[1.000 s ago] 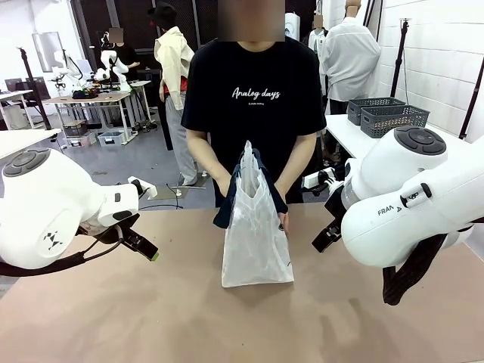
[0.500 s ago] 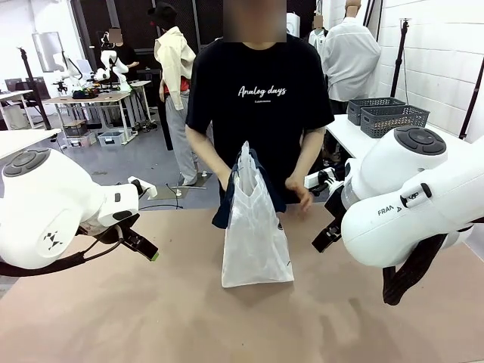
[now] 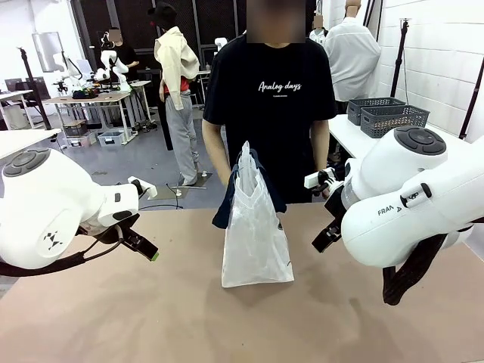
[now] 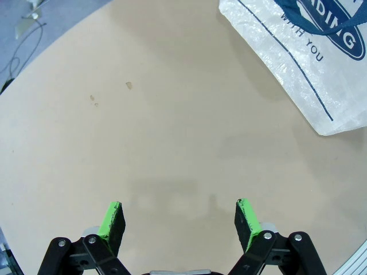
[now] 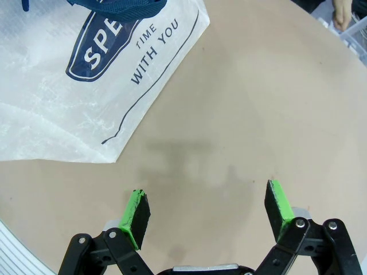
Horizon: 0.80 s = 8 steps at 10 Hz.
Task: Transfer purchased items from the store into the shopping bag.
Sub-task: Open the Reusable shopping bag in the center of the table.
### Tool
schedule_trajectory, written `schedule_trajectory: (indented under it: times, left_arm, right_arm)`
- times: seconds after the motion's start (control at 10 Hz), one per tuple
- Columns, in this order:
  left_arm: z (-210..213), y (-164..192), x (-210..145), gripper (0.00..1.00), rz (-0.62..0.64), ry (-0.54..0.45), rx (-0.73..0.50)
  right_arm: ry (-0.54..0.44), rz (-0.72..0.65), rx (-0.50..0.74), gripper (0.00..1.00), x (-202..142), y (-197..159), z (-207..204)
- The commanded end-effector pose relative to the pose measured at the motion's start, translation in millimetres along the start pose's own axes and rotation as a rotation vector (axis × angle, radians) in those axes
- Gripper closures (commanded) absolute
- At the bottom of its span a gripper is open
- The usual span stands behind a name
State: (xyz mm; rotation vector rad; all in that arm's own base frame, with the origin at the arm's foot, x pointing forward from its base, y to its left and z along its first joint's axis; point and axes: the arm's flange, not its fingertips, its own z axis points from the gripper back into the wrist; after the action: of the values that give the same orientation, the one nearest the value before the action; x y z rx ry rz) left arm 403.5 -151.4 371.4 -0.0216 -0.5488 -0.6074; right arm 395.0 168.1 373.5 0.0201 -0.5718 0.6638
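The shopping bag [image 3: 255,238] stands upright on the middle of the tan table, translucent, with navy handles drooping over its top. No purchased items can be seen. My left gripper [image 3: 151,253] hovers left of the bag, open. In the left wrist view the left gripper [image 4: 179,223] is spread over bare table, with the bag [image 4: 309,63] at the upper right. My right gripper [image 3: 322,239] hangs right of the bag. Its wrist view shows the right gripper [image 5: 208,211] open and holding nothing, the bag's logo side [image 5: 69,103] at upper left.
A person in a black T-shirt [image 3: 276,113] stands behind the bag, arms at the sides, one hand [image 5: 343,14] at the table's far edge. Two dark grey lattice baskets [image 3: 387,116] sit on a white side table at the back right.
The person has let go of the bag, lowered both hands and shifted to the right. The bag stands by itself. Neither arm has moved.
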Motion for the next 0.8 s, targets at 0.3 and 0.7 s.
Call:
schedule_trajectory:
  times: [0.3,0.7]
  left_arm:
    - [0.0,0.6,-0.2,0.00,0.001,0.000,0.000]
    - [0.0,0.0,0.0,0.00,0.000,0.000,0.000]
  right_arm:
    - [0.000,0.000,0.000,0.00,0.0,-0.1,0.0]
    - [0.000,0.000,0.000,0.00,0.0,0.0,0.0]
